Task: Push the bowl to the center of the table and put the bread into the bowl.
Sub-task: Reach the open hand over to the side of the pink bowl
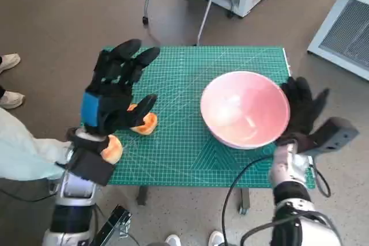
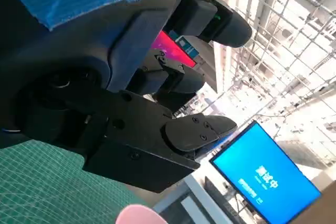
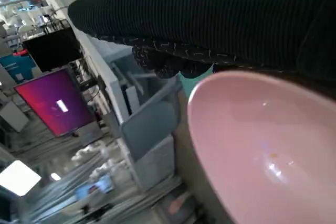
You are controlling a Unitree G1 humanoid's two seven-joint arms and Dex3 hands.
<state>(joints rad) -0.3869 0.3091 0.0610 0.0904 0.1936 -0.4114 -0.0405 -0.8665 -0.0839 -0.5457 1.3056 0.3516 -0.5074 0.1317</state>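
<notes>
Bowl (image 1: 245,109) touched by flat right hand (image 1: 302,108); left hand (image 1: 115,93) spread, empty, above bread (image 1: 147,124)

— Where does the bowl (image 1: 245,109) sit?
— On the desk (image 1: 184,73), toward its right side, with the right hand (image 1: 304,108) against its right rim.
— And the bread (image 1: 146,123)?
— Left of the bowl, well apart, on the desk; the left hand (image 1: 112,93) hangs over it.

On the table (image 1: 190,159): 1 pink bowl (image 1: 245,109), 2 pcs of bread, 1 by the thumb (image 1: 147,124) and 1 near the wrist (image 1: 112,148). Also 2 robot hands: left (image 1: 112,93), right (image 1: 302,108).
</notes>
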